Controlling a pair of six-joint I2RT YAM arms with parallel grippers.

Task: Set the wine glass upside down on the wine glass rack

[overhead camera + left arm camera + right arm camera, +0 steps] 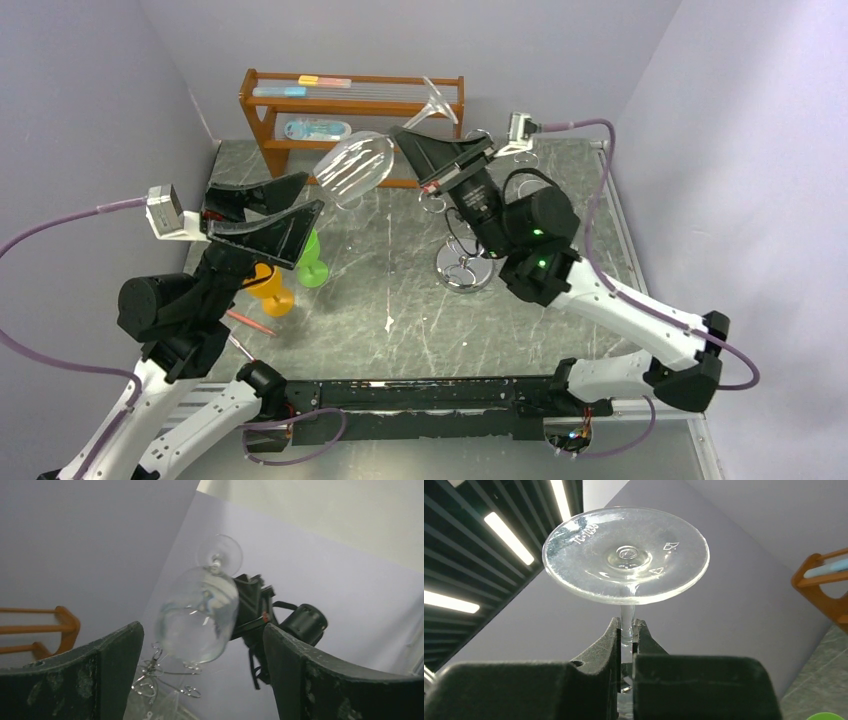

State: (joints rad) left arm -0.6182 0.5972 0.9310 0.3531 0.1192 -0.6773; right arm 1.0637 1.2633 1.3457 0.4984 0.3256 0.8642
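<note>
Left fingers point(275, 232) nearest, well left of the wine glass rack point(457, 270): spread wide, nothing held. Probably standing clear so one arm alone carries. Right fingers point(428, 152) above the rack, pinched tight on the stem of the wine glass point(352, 170), close to its bowl. Glass in the air, up-left of the rack, tilted, bowl pointing away from the grip. Stem hold likely leaves the foot free for a spiral arm. Not yet hung.

Left arm point(175, 330), right arm point(620, 300): white shells, black joints.
Purple cables point(60, 223) feed grey wrist cameras point(165, 210); left pincer point(312, 192), right pincer point(400, 133) scuffed black; green lights point(540, 262) on the right.
</note>
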